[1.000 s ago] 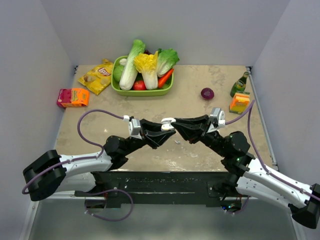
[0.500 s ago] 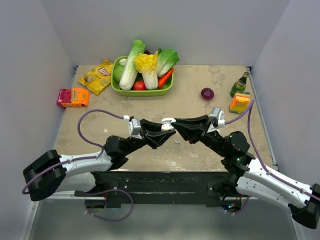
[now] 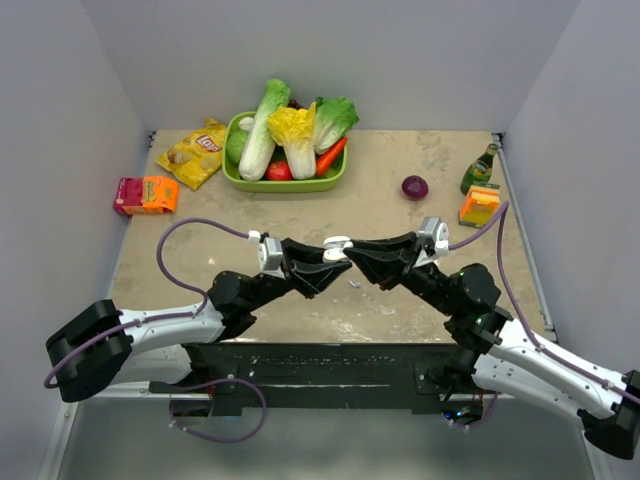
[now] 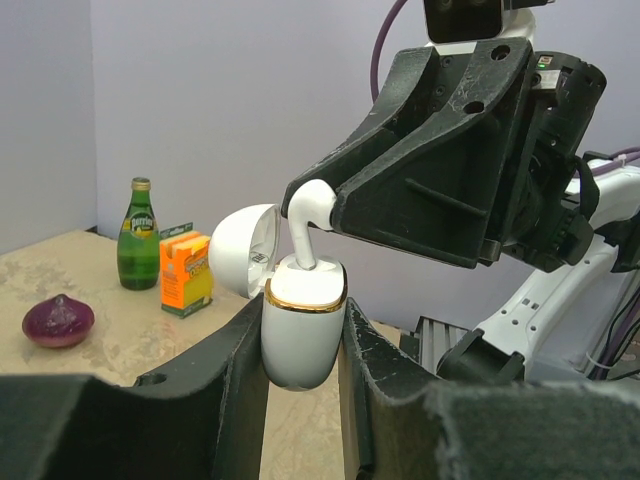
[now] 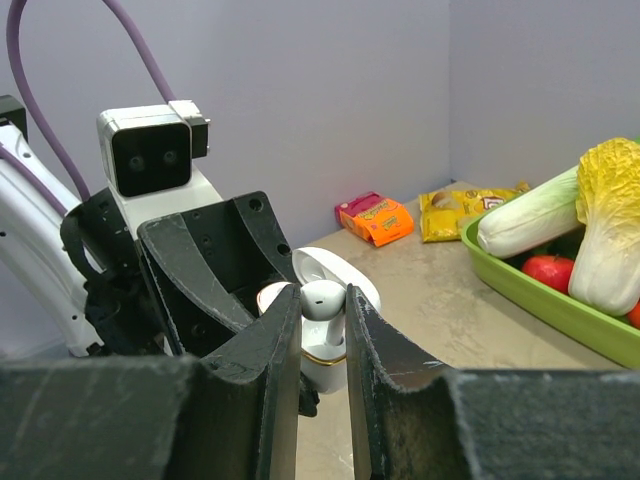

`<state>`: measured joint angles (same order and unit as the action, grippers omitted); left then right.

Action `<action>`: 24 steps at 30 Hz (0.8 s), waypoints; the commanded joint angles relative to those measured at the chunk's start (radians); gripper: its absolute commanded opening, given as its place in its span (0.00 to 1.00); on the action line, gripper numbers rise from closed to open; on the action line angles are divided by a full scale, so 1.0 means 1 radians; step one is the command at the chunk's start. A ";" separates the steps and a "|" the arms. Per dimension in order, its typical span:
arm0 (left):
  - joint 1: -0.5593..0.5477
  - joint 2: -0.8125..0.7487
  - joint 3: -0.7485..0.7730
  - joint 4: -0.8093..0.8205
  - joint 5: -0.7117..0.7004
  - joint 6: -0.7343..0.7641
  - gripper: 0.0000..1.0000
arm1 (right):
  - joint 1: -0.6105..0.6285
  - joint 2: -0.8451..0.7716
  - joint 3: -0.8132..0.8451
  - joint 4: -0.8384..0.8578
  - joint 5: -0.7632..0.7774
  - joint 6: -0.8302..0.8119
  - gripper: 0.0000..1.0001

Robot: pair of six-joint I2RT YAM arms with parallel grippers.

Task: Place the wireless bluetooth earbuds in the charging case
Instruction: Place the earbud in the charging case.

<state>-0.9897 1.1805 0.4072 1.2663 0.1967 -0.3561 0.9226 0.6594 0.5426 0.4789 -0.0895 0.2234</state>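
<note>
One white earbud [image 4: 304,216] stands upright with its stem down in the mouth of the charging case [image 4: 303,325], and its round head is above the gold rim of the case. The lid [image 4: 244,248] of the case is swung back on its hinge, to the left in the left wrist view. The right gripper [image 5: 322,318] pinches the head of the earbud between its two black fingertips, with the jaws only a narrow way apart. The left gripper [image 4: 302,345] clamps the white body of the case from both sides, with its jaws a little wider and pressed on the case walls. From above we see that both grippers meet over the middle of the table [image 3: 400,295], the left arm coming from the near left and the right arm from the near right, and the case with the earbud is held in the air between them, not resting on the surface. Far from the grippers, at the far edge, there is a green tray [image 3: 240,180] with a napa cabbage [image 3: 264,130], two other leafy heads, a tomato [image 3: 279,171] and a carrot [image 3: 332,155]. Left of the tray lies a yellow chips bag [image 3: 193,153], and nearer on the left a red and orange box [image 3: 146,194]. On the far right we find a red onion [image 3: 414,187], a green glass bottle [image 3: 480,168] and just beside it an orange carton [image 3: 479,206].
</note>
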 commanded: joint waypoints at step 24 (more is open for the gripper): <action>-0.004 -0.024 0.004 0.366 -0.002 0.014 0.00 | -0.001 -0.017 0.013 -0.088 0.060 0.030 0.15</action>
<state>-0.9897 1.1805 0.4065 1.2461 0.1978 -0.3557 0.9226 0.6464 0.5415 0.4377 -0.0624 0.2481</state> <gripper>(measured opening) 0.333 0.228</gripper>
